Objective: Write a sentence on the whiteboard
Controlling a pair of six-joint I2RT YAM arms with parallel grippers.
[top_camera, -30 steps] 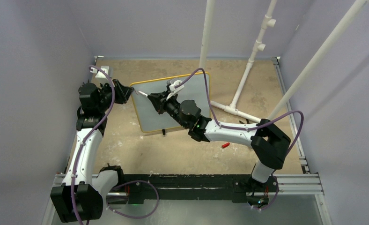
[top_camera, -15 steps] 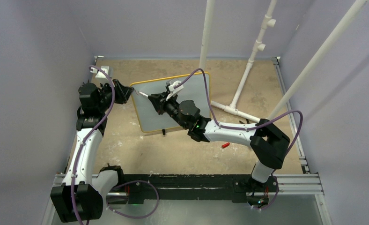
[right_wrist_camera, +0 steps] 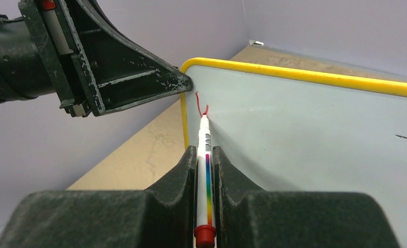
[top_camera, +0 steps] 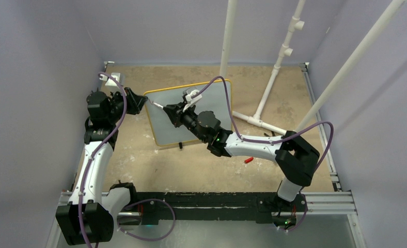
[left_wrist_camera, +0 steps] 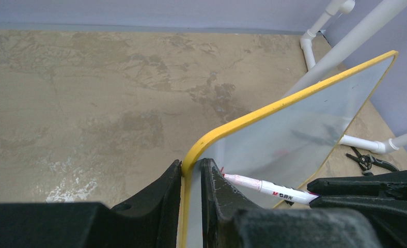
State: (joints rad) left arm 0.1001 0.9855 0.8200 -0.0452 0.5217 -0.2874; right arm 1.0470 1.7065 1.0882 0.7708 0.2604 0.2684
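Whiteboard (top_camera: 166,129) sits tilted up off the table (top_camera: 191,170), resting on its near edge as far as I can tell, in front of the left arm. The left gripper (left_wrist_camera: 191,173) is nearly closed and pinches the yellow frame at the whiteboard's far left corner, one finger on each face, which steadies it. The right gripper (right_wrist_camera: 205,157) is nearly closed on a marker (right_wrist_camera: 203,135), a white barrel with a rainbow stripe. Its tip touches the white surface just inside that same corner, at the end of a short red stroke (right_wrist_camera: 200,102). Only that first mark shows, so the sentence looks barely begun. To write well, I judge the tip needs light, even pressure, with strokes running away from the pinched corner along the top edge and letters small enough to leave room for a full line. Pressing hard could push the tilted whiteboard back or twist it between the left fingers. The two grippers are very close at that corner, so the first letters risk a bump between them. A purple cable (top_camera: 228,101) from the right wrist arcs over the whiteboard's right half and could drag on it. Off the whiteboard's near right corner a small red cap (top_camera: 248,160) lies on the table. Past its right edge stands a white pipe stand (top_camera: 274,77), with a small black tool (left_wrist_camera: 369,160) by its foot; it looks like pliers or cutters.
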